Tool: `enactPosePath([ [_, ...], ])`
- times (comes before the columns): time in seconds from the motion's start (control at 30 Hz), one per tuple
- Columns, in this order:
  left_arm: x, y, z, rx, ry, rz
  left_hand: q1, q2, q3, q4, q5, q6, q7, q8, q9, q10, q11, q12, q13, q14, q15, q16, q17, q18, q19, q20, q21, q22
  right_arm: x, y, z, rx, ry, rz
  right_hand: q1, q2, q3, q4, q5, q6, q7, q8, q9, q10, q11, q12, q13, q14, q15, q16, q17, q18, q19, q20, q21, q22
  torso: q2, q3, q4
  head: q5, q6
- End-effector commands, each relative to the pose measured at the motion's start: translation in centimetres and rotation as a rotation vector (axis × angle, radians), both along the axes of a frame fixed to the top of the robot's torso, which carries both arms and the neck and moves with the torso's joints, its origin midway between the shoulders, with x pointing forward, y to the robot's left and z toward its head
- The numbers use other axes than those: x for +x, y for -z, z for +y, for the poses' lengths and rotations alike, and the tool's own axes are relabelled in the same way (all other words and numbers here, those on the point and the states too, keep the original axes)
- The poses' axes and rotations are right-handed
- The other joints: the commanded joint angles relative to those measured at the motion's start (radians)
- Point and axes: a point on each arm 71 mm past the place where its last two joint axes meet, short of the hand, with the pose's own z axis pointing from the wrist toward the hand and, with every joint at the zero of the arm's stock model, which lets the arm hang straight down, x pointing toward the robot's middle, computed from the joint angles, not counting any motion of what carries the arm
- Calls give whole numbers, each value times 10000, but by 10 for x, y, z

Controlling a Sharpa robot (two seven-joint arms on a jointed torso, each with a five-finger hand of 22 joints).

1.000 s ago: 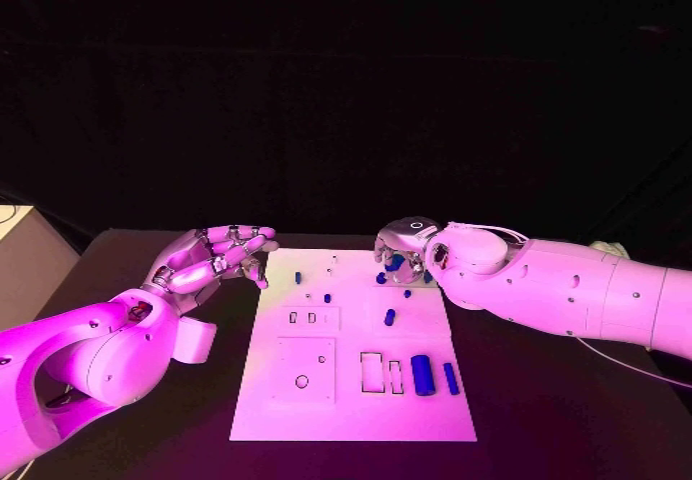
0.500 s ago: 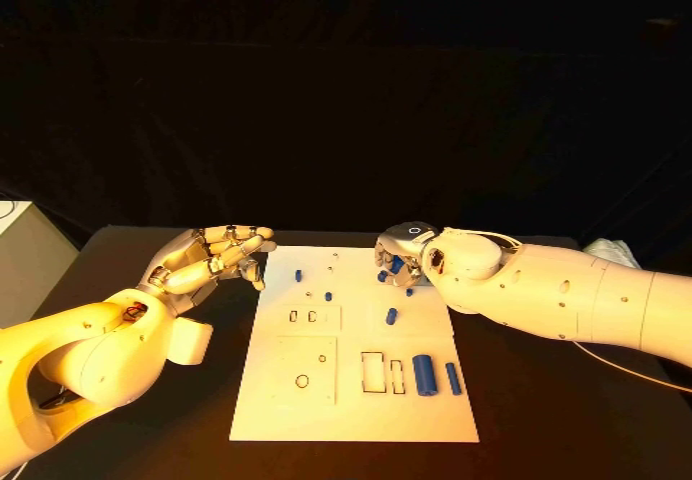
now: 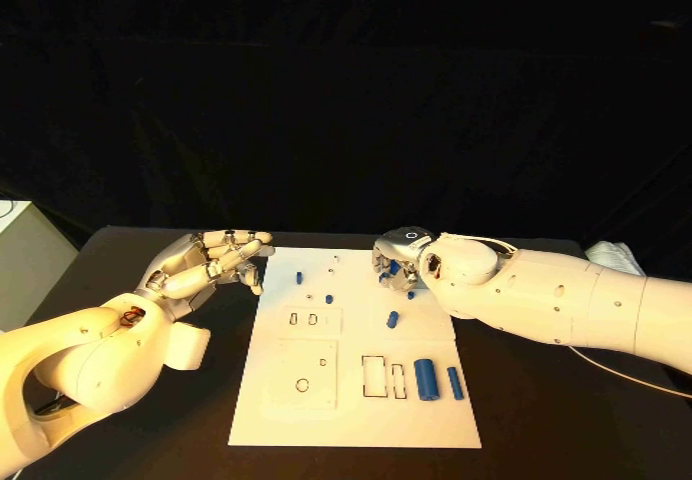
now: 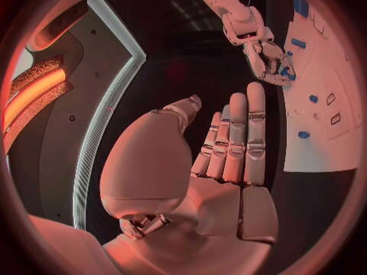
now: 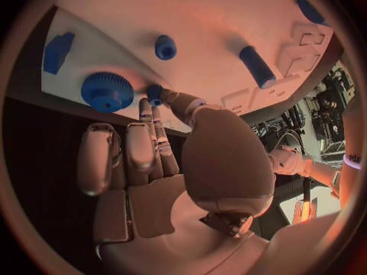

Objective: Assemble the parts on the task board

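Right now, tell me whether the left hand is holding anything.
Empty. The left hand hovers beside the task board, fingers straight with nothing between them and the thumb.

The right hand hides the task board's far-right parts.

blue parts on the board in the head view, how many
6 blue parts clear: two far-left, two middle, two near-right; others partly hidden under the right hand.
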Motion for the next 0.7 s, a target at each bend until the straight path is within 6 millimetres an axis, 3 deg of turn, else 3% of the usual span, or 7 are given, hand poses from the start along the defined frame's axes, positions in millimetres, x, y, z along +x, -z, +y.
enactPosePath([
  [0.03, -1, -2, -2, -36, 191, -87, -71, 3, 68, 14, -65, -79, 93, -16, 11, -70, -31, 39, 11, -69, -24, 56, 11, 36, -89, -14, 26, 17, 0, 0, 0, 211, -71, 8, 55, 179, 115, 1, -106, 121, -18, 79, 70, 142, -47, 68, 50, 299, -45, 80, 36, -173, 70, -15, 69, 62, 18, -13, 17, -5, -8],
  [0.4, -1, -2, -1, -19, 170, -78, -73, 16, 78, 16, -68, -85, 97, -16, 14, -79, -27, 42, 12, -81, -21, 60, 10, 36, -111, -10, 48, 32, 0, 0, 0, 238, -50, -110, 379, 493, 313, -311, -39, 466, -142, 457, 494, 595, -205, 86, 208, 298, -175, 261, 74, -208, 125, -129, 212, 304, 47, -22, 33, -17, -14],
  [0.7, 0, -2, 0, -3, 164, -57, -73, 28, 90, 16, -72, -92, 101, -15, 18, -88, -23, 44, 13, -95, -17, 65, 9, 36, -134, -7, 71, 48, -3, -6, 3, 690, -159, -798, 511, 451, 410, -618, 375, 388, -83, 525, 700, 661, -180, 31, 292, 275, -164, 319, 47, -220, 126, -137, 247, 377, 53, -27, 59, -38, -37],
])
